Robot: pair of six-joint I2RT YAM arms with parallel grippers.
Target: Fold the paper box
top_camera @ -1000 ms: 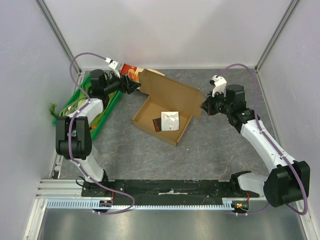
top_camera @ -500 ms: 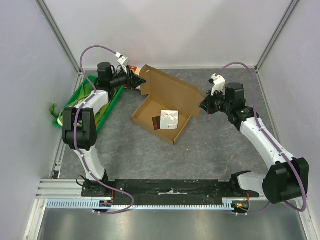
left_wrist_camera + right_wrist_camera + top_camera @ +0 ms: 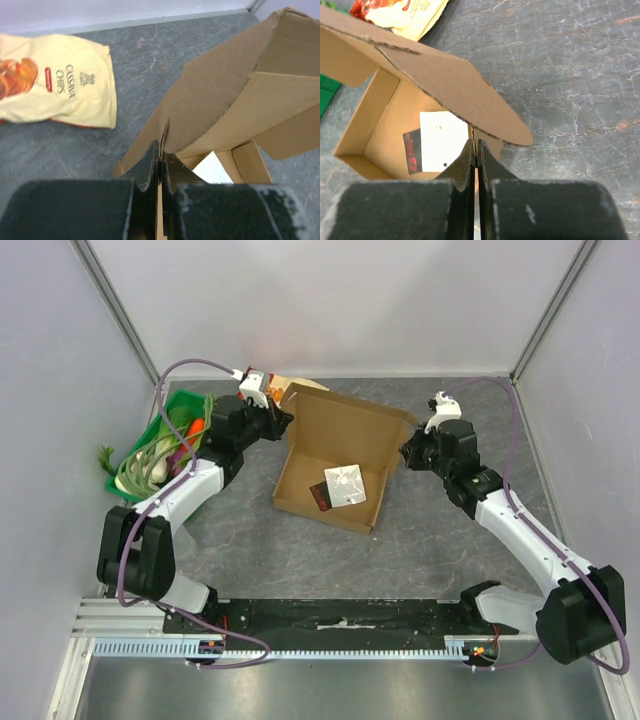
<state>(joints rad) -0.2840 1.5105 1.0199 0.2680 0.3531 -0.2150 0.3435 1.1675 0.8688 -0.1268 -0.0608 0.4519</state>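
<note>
Top camera overhead; wrist cameras close, opposite sides, sharing paper box [image 3: 345,430].

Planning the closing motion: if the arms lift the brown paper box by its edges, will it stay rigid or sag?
Probably light: the paper box is thin cardboard with little inside besides a white packet. It will likely flex, since the lid looks bowed and the left gripper and right gripper each pinch one thin edge.

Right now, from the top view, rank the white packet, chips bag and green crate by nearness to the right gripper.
1. White packet, inside the paper box.
2. Cassava chips bag, behind the box's far-left corner.
3. Green crate, far left.
</note>
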